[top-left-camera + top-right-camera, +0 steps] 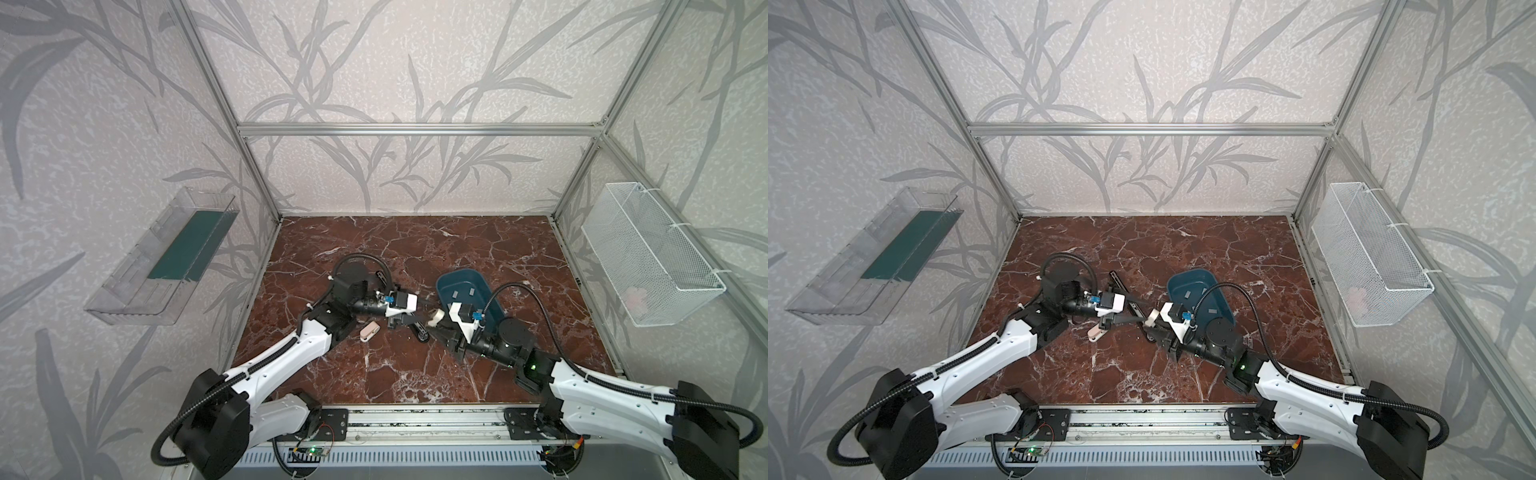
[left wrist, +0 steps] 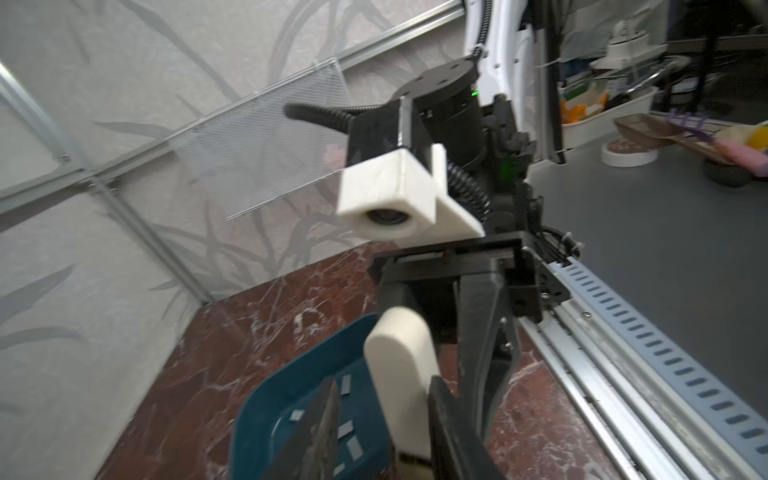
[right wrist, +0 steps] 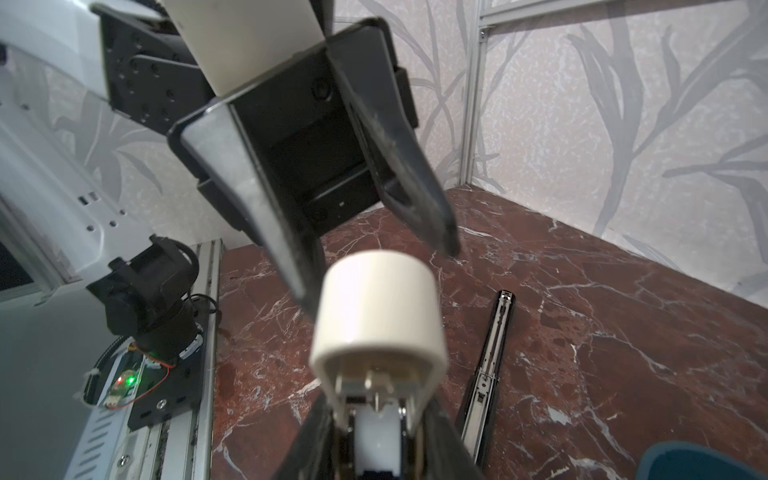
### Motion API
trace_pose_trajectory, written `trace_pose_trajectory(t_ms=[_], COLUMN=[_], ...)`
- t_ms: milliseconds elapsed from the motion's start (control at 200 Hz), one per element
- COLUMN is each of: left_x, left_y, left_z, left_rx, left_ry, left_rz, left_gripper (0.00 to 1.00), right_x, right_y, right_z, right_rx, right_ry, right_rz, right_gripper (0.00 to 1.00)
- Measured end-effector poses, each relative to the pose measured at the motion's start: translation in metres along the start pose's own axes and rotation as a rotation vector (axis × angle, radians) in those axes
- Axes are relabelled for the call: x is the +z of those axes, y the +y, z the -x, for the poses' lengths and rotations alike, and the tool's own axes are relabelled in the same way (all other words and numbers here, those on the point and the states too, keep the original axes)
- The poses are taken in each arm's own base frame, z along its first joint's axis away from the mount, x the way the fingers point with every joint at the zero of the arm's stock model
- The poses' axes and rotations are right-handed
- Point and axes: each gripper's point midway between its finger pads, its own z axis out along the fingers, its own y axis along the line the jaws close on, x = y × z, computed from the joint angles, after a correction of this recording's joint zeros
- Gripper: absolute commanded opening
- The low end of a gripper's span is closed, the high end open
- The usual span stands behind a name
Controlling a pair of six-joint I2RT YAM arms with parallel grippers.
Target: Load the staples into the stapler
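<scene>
Right wrist view: cream stapler [image 3: 376,316], lower centre, pinched by right claw [image 3: 376,440]. Left claw [image 3: 374,266] (upper centre) spread, flanking its rounded end.

Bench [image 1: 415,374] looks like glossy red-brown marble. The cream stapler [image 3: 376,316] is smooth matt plastic. The teal tray [image 2: 270,399] is smooth plastic, its staples [image 2: 345,429] dull grey metal. The basket [image 1: 648,257] is white wire mesh.

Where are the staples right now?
In a top view the staples lie loose in the blue tray, right of centre, just beyond the right gripper, which holds the cream stapler.
</scene>
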Motion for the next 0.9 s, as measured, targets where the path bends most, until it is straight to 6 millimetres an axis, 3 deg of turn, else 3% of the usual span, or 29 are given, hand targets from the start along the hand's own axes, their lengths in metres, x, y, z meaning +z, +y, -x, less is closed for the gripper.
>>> trace_pose_trajectory(t_ms=[155,320,440,590,900], left_x=[-0.053,-0.097,-0.108,-0.11,-0.114], left_y=[0.062,0.092,0.092,0.078,0.073], left_z=[-0.019,-0.049,-0.08,-0.113,-0.125], left_rx=[0.033,0.052,0.047,0.036,0.102], left_ry=[0.075,0.196,0.296,0.398,0.466], left_rz=[0.241,0.389,0.405,0.349,0.326], left_gripper=[0.47,0.5,0.5,0.5,0.51], right_x=[0.014,0.031,0.044,0.056,0.07], right_y=[-0.007,-0.011,-0.01,-0.004,-0.018], right_z=[-0.009,-0.031,-0.047,-0.074,-0.133], right_rx=[0.087,0.141,0.152,0.12,0.093], right_ry=[0.103,0.28,0.402,0.559,0.841], right_rz=[-0.04,-0.076,-0.085,-0.096,-0.183], right_gripper=[0.09,0.09,0.09,0.09,0.09])
